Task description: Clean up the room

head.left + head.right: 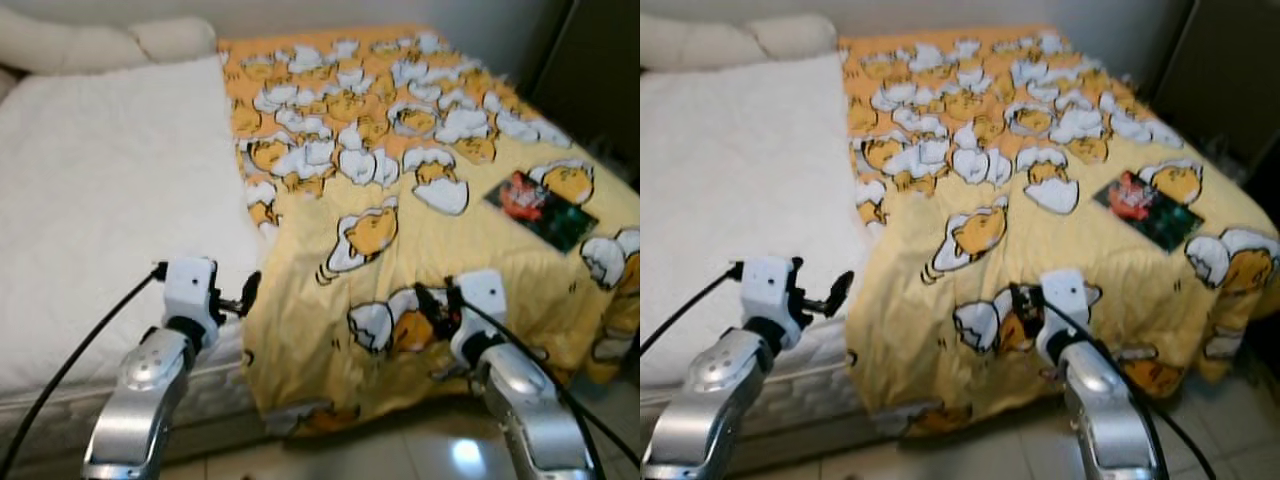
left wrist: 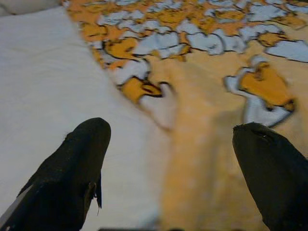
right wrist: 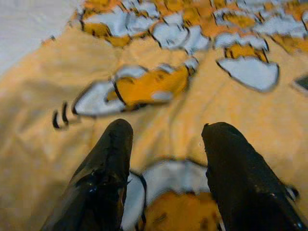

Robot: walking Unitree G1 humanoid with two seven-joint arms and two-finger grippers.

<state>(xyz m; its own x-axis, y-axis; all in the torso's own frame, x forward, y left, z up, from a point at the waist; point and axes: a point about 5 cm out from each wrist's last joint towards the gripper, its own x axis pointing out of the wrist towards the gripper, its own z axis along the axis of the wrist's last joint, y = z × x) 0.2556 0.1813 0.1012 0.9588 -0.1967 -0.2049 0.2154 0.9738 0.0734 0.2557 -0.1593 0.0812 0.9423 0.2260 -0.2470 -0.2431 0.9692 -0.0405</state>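
Both silver arms raised forward, elbows bent. Left gripper (image 2: pixel 171 159) fingers spread wide apart. Right gripper (image 3: pixel 166 144) fingers parted, narrower gap. White wrist units, black cables trailing from each.

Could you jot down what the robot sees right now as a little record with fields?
Place: bed with white mattress cover
Bedding: yellow cartoon-print blanket covering the robot's right part of the bed
On blanket: dark flat book
Pillows: two pale pillows at the head
Left end effector: open, at the blanket's edge
Right end effector: open, over the blanket
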